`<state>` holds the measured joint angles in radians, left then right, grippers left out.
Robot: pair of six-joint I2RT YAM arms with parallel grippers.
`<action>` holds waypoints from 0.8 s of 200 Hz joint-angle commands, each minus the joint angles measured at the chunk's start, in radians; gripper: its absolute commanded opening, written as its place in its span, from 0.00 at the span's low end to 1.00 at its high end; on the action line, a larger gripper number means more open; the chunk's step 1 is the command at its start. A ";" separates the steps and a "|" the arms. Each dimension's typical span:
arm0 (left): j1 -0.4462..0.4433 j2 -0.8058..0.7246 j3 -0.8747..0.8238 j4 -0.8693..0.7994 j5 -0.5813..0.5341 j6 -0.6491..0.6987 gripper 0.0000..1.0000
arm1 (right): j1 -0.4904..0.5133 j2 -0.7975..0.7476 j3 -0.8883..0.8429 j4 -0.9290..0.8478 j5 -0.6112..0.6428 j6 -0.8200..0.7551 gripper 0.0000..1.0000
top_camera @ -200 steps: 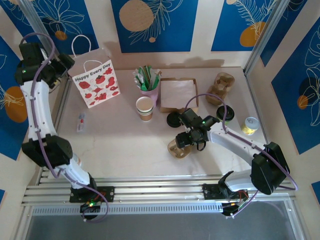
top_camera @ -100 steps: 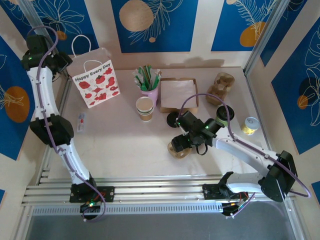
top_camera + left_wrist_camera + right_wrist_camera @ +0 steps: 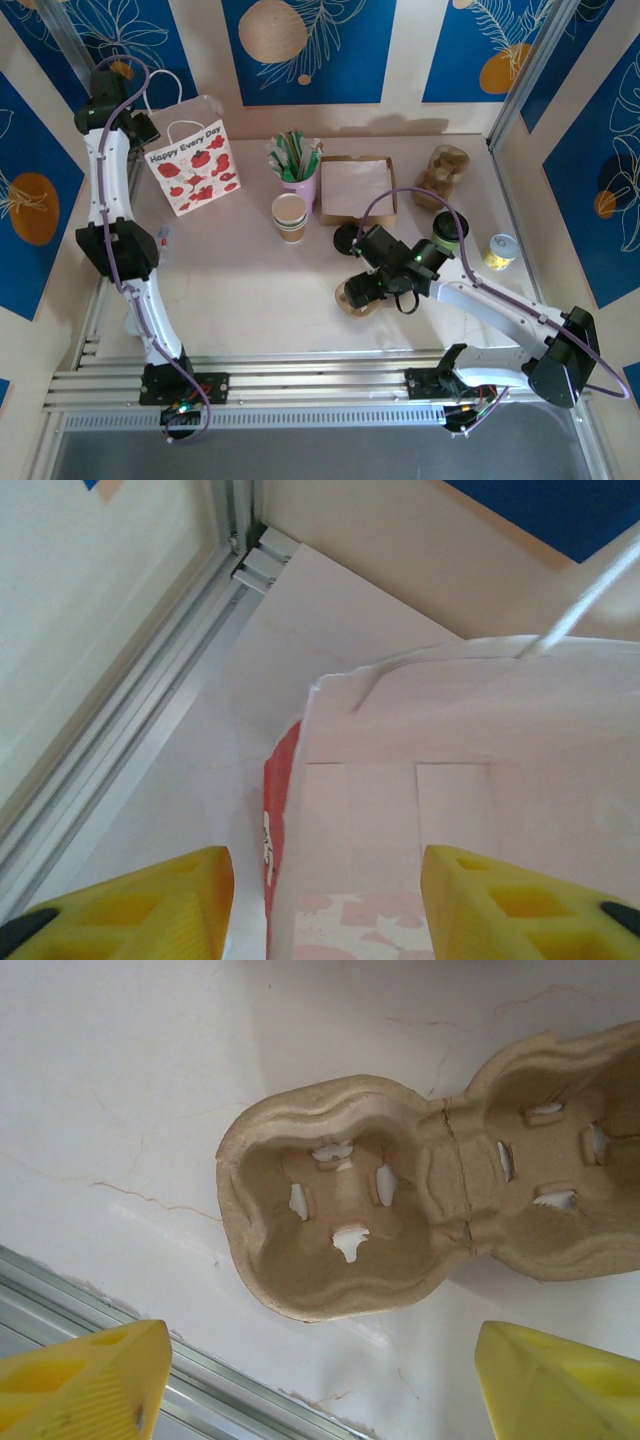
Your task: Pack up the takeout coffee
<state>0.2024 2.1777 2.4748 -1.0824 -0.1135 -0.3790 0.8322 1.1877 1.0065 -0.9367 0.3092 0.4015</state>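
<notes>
The takeout coffee (image 3: 450, 228), a green cup under a black lid, stands upright on the right half of the worktop (image 3: 250, 290). It is partly hidden behind the right arm's upper link and cable. A yellow can (image 3: 500, 250) stands near it on the right, and a loose black lid (image 3: 349, 238) lies to its left, beyond the arm.

The right end effector (image 3: 360, 288) hangs over a moulded pulp cup carrier (image 3: 352, 300) near the front edge. In the right wrist view its yellow fingers (image 3: 85, 1380) are spread wide apart, with the carrier (image 3: 340, 1200) lying empty on the worktop below them, untouched.

The left arm reaches to the far left corner, where the left end effector (image 3: 143, 128) sits at the top edge of a white paper bag (image 3: 192, 165) printed with red strawberries. In the left wrist view its fingers (image 3: 130, 900) are apart, and the bag's open rim (image 3: 400, 740) rises between them, without visible contact on either side.

A tan lidless cup (image 3: 289, 215) stands mid-worktop, just in front of a pink cup of sticks (image 3: 298, 170).
</notes>
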 commanded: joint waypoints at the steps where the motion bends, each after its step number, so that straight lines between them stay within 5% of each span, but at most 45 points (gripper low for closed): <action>1: 0.001 0.031 0.036 -0.025 -0.052 0.036 0.48 | 0.007 -0.026 0.025 -0.024 0.000 -0.001 0.80; 89: -0.003 -0.007 0.037 -0.030 -0.017 0.025 0.00 | 0.010 -0.035 0.018 -0.022 -0.001 0.000 0.80; 160: -0.003 -0.310 -0.081 -0.004 0.157 -0.077 0.00 | -0.035 -0.051 0.002 -0.015 -0.003 -0.005 0.81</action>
<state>0.2024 2.0533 2.4241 -1.1030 -0.0330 -0.4065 0.8223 1.1591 1.0080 -0.9398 0.3134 0.4015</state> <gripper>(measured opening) 0.052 0.804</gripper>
